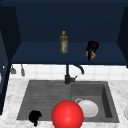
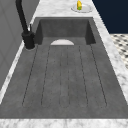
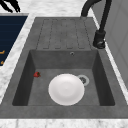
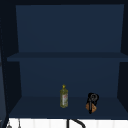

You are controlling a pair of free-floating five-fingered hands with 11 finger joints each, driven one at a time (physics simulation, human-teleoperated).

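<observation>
Navy cabinet shelf (image 4: 37, 107) above the sink: my right hand (image 1: 92, 47) hangs there, fingers curled round a small brown object (image 1: 90, 55), at 3 o'clock from the oil bottle (image 1: 63, 42). Left hand (image 1: 35, 116) idles at the sink's (image 1: 45, 92) 7 o'clock; I cannot tell its fingers.

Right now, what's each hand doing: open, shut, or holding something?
Left hand: fingers curled, holding nothing, at the sink's front edge.
Right hand: shut on a small round brown object in the cabinet.

Dark blue cabinet shelf (image 4: 37, 110) with an oil bottle (image 4: 64, 99) and a brown object (image 4: 91, 107).
</observation>
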